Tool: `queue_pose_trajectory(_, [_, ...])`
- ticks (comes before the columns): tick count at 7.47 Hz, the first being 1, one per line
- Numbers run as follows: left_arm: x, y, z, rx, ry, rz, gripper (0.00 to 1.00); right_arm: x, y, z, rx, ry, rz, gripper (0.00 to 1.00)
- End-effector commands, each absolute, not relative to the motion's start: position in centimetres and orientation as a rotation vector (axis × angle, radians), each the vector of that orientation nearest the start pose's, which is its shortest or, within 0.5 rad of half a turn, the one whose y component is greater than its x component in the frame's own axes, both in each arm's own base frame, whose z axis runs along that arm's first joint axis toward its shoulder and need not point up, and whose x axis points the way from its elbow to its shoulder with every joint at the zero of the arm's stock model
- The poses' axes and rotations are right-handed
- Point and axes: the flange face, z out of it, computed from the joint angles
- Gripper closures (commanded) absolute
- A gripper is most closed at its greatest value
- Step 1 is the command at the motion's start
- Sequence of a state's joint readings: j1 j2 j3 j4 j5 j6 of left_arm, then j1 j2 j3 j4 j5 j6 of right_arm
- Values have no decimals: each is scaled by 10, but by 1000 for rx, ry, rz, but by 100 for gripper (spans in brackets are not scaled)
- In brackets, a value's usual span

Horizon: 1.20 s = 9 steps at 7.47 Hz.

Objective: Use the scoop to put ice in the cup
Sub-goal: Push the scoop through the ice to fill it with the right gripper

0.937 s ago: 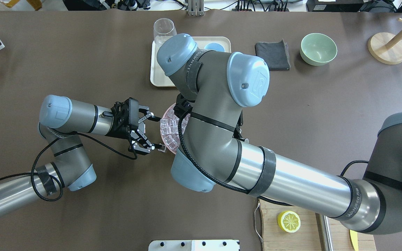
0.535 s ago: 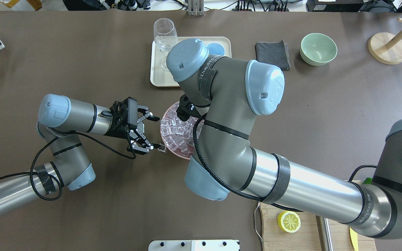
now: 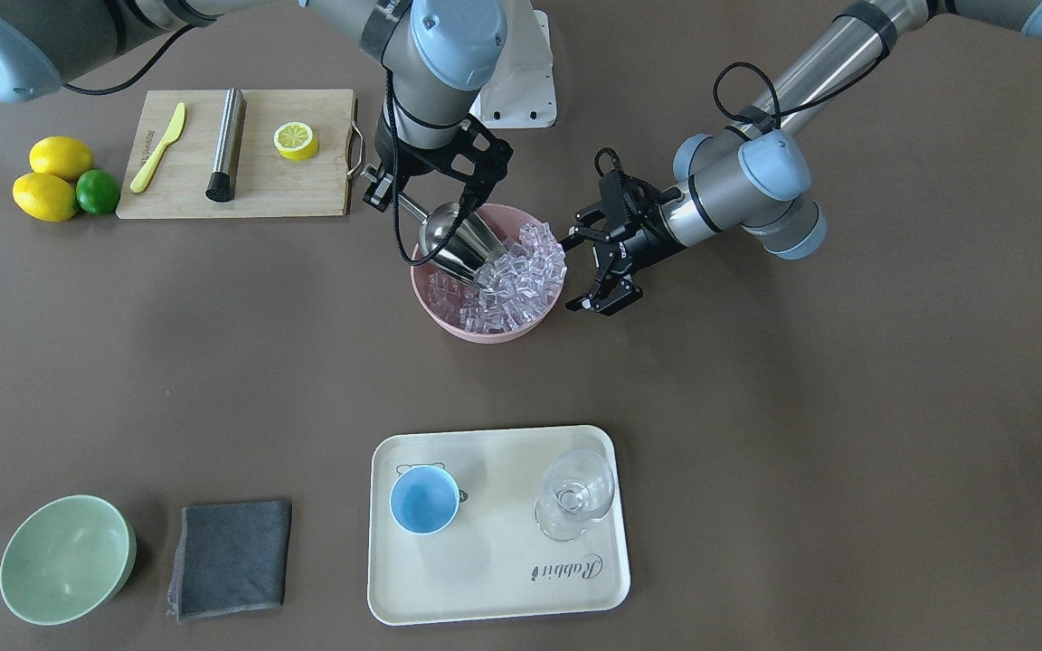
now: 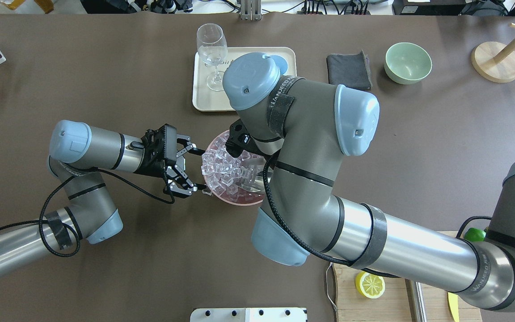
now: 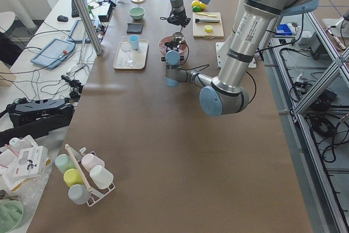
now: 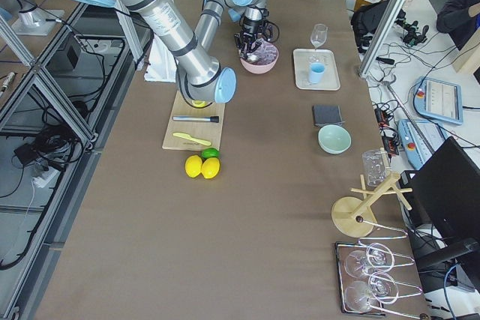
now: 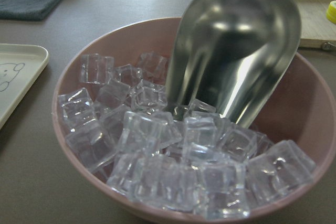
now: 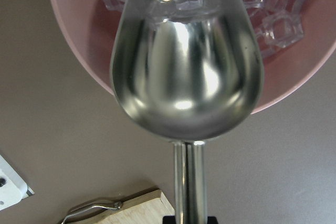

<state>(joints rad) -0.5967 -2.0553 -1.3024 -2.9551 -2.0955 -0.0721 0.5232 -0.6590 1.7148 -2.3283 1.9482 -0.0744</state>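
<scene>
The left hand [image 4: 204, 171] reaches in slanting down from the counter's left end. Its fingers [image 4: 189, 150] are spread wide and grip nothing, with the tips right at the left rim of a pink bowl [image 3: 485, 333]; whether they touch the rim I cannot tell. The bowl stands about mid-counter and is heaped with the ice [image 3: 516, 276], the cubes piled highest on the side facing that hand.

The scoop [image 3: 453, 242] is tilted steeply into the bowl's right side. Its front lip is down among the cubes, and its thin handle slants up and back toward the robot's edge. The right hand [image 8: 187, 219] is pinched tight on the end of that handle.

The cup [image 3: 424, 500] stands upright on a cream tray [image 3: 503, 579] near the middle of the far edge, well apart from the bowl. A stemmed glass [image 3: 575, 493] stands beside it on the same tray.
</scene>
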Motion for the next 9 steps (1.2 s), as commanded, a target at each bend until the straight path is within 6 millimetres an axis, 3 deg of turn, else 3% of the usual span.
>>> queue_pose_trajectory(1, [503, -442, 351, 1221, 1204, 1104, 2, -506, -403, 159, 187, -546, -1169, 100])
queue_pose_trajectory(9, [502, -443, 350, 1223, 1207, 1105, 2, -509, -407, 184, 385, -616, -1188, 100])
